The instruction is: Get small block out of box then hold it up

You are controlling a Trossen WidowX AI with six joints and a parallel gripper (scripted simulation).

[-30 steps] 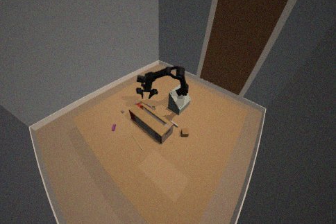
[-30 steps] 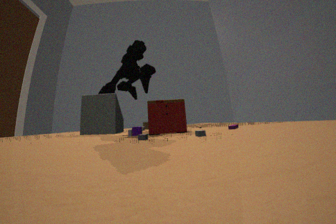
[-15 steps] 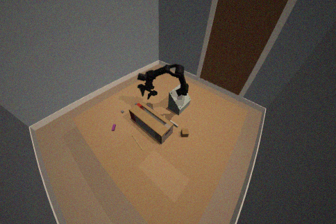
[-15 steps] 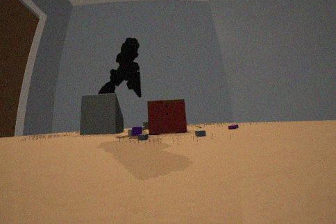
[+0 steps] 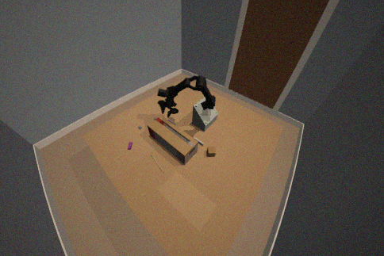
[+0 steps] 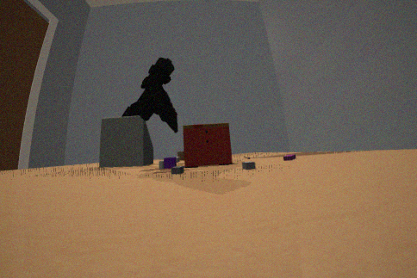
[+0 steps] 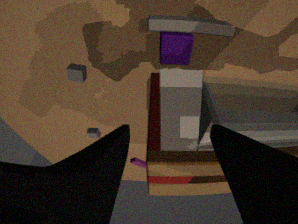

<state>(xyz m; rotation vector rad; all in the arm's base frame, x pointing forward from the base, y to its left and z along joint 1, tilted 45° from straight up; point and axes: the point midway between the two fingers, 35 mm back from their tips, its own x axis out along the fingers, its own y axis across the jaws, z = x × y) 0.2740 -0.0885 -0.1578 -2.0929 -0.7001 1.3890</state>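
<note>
A small purple block [image 5: 170, 120] [image 6: 170, 163] [image 7: 176, 48] lies on the table just outside the long wooden box [image 5: 170, 139] [image 6: 208, 145] [image 7: 172, 188], near its red end. In the wrist view a grey bar [image 7: 190, 26] lies close along the block's far side. My gripper [image 5: 166, 114] [image 7: 171, 130] is open with nothing between its fingers. It hangs above the red end of the box, and the block shows beyond the fingertips in the wrist view. In the exterior view the fingers overlap and point down left of the box.
Small grey blocks [image 6: 177, 170] [image 6: 248, 165] [image 7: 76, 73] [image 7: 93, 132] lie off the red end. A magenta piece [image 5: 130, 146] [image 6: 289, 157] [image 7: 138, 162] and a thin stick [image 5: 157, 163] lie on one side. A white bar [image 5: 199, 141] and brown block [image 5: 211, 151] lie by the other end. The grey pedestal [image 5: 205, 116] [image 6: 122, 142] stands behind.
</note>
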